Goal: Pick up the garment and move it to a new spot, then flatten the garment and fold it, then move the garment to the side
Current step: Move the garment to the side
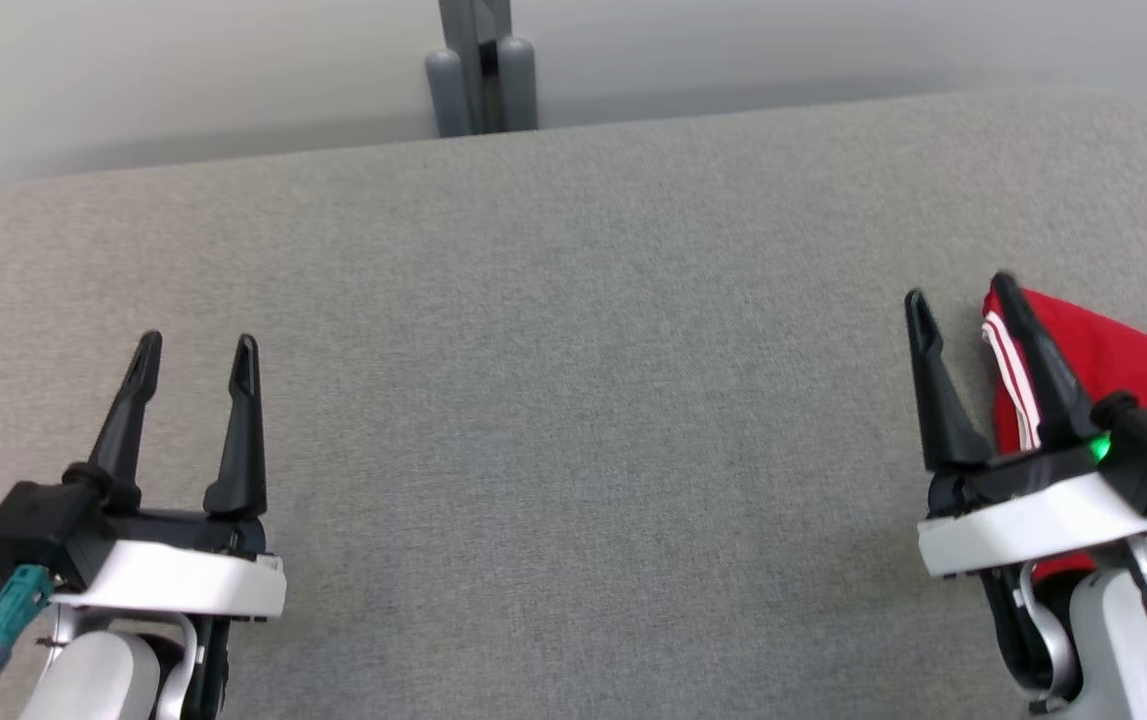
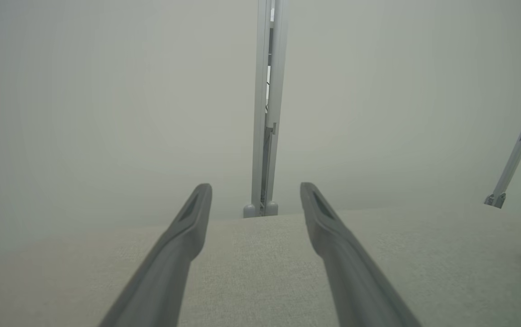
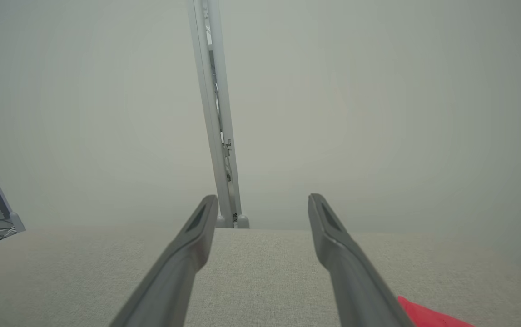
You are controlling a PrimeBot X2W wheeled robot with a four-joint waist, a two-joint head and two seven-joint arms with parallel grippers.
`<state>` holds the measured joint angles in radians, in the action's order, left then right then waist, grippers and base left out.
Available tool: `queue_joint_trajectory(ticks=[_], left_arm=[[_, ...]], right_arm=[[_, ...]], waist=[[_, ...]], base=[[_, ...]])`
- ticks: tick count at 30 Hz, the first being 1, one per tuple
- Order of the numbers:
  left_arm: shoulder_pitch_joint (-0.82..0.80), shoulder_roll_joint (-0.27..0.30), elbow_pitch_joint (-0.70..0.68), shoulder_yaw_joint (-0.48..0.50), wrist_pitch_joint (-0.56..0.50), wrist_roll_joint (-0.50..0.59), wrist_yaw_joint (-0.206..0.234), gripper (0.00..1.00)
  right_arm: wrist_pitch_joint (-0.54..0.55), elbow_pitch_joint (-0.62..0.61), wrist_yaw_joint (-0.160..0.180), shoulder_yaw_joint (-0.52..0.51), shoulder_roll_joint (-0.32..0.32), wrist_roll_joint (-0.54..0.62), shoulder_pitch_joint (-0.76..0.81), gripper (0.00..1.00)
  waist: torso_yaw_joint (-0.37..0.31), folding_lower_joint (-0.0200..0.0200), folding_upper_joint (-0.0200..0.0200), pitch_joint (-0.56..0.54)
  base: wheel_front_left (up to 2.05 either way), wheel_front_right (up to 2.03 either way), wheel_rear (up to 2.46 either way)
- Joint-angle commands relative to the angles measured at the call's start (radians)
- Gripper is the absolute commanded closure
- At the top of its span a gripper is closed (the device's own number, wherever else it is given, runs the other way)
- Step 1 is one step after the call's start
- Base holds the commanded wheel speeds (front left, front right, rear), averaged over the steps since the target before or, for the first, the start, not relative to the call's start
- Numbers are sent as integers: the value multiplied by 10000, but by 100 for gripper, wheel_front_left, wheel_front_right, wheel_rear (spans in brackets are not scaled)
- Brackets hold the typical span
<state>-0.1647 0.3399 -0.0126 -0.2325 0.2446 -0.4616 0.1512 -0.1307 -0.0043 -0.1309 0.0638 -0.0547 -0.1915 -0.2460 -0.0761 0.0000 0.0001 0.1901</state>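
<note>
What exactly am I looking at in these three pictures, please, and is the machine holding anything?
You are looking at a two-armed robot working at a grey cloth-covered table. The wide picture comes from a camera on its head, looking down. In it the left gripper is at lower left and the right gripper at lower right, each with two long dark fingers. The other two pictures come from cameras on the wrists, each looking along its own gripper's fingers towards a pale wall and a grey post. On the table lies a red garment with white stripes, at the right edge of the head view, by the right gripper. One finger crosses in front of it there. Both grippers are open and hold nothing.
</note>
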Motion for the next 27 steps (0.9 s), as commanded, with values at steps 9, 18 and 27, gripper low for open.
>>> queue_joint_trajectory(ticks=[9, 18, 27], left_arm=[[1018, 62, 167, -177, 54, 17, 113, 0], [1744, 75, 220, -421, -101, -32, 171, 0], [1918, 21, 388, -410, -105, -111, 372, 0]], right_arm=[[-125, 1007, 5, -46, 10, -149, 1190, 0], [-189, 1600, 5, -509, 15, -100, 1794, 0], [-133, 1567, 5, -464, 12, -114, 1993, 0]], waist=[[544, 0, -1, -1313], [629, 0, -1, -2046], [636, 0, -1, -2277]], base=[[0, 0, 0], [0, 0, 0], [0, 0, 0]])
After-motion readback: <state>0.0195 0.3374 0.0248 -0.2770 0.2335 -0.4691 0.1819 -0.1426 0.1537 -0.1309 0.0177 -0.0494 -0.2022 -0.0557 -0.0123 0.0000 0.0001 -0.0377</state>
